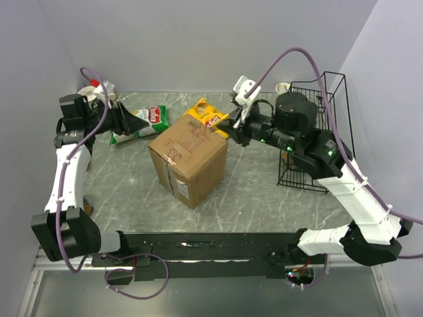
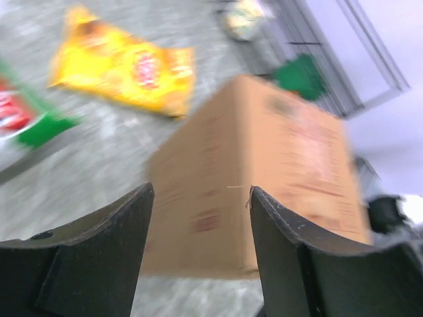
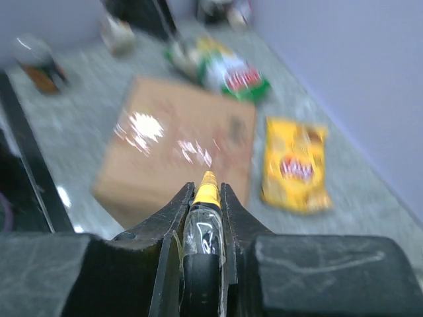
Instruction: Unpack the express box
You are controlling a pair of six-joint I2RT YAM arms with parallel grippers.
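Note:
The express box (image 1: 188, 158) is a closed brown carton standing mid-table, its taped top up. It also shows in the left wrist view (image 2: 264, 172) and the right wrist view (image 3: 178, 148). My left gripper (image 1: 142, 121) is open and empty, left of the box and apart from it, its fingers (image 2: 106, 257) framing the box side. My right gripper (image 1: 232, 135) hovers by the box's back right top corner. It is shut on a black tool with a yellow tip (image 3: 207, 191) that points at the box top.
A yellow snack bag (image 1: 207, 115) lies behind the box, and a red-green snack bag (image 1: 145, 122) lies at the back left. A black wire basket (image 1: 317, 125) stands at the right, with a green thing inside it. Small cups sit at the back corners.

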